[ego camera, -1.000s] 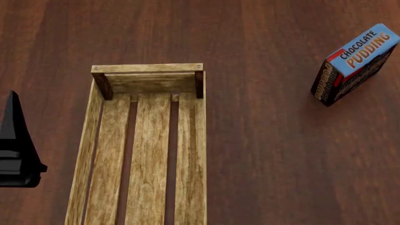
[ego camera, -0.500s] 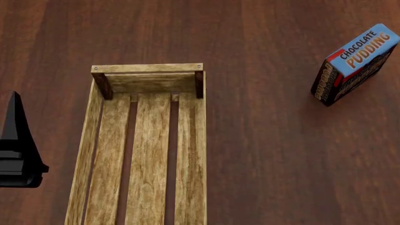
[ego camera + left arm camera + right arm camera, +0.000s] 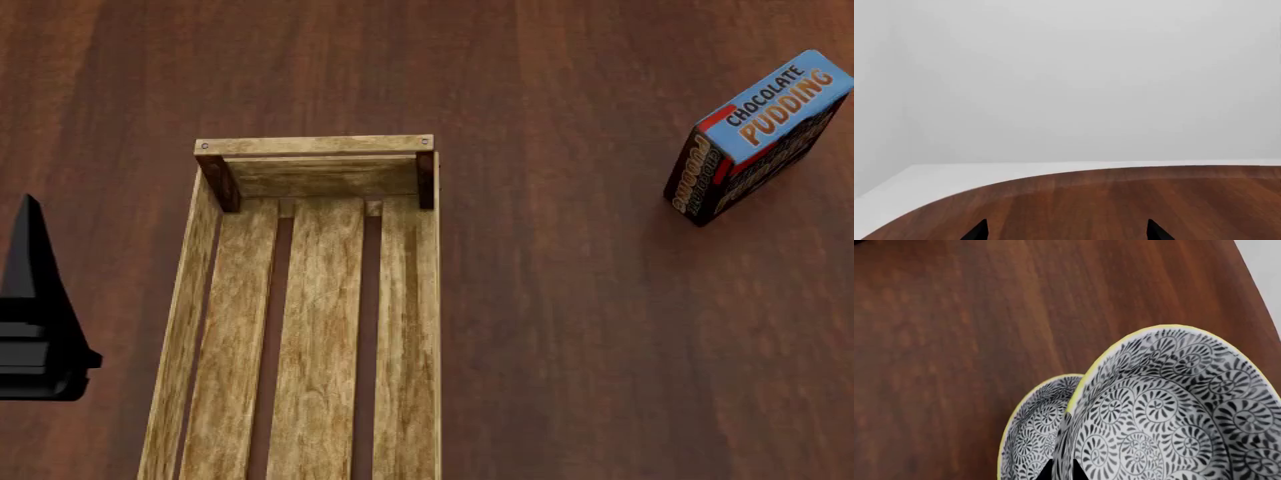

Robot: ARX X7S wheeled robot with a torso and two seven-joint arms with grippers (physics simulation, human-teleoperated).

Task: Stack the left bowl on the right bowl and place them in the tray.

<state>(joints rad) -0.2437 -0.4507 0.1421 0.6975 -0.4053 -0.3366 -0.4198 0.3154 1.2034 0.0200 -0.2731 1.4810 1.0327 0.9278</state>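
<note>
Well, from the head view I see one tray (image 3: 315,300), a long crate of pale weathered wood with three bottom slats, low sides and dark posts at its far corners, lying on the dark wooden table (image 3: 574,350) left of centre. One chocolate pudding box (image 3: 754,135) stands well apart at the far right. My left gripper (image 3: 34,310) is a black shape at the left edge, just beside the tray; I cannot tell from here how its fingers stand. No bowl shows in this view.

On the left wrist view I get only the table's curved edge, a white floor and grey wall beyond, and two black fingertips (image 3: 977,231) set wide apart with nothing between them.

The right wrist view is the only one that shows the bowls: two of them, both grey-white with black swirl patterns and yellow rims. The nearer bowl (image 3: 1174,410) overlaps the farther bowl (image 3: 1037,435). The right gripper (image 3: 1062,471) has its dark tips close together on the nearer bowl's rim, pinching it.
</note>
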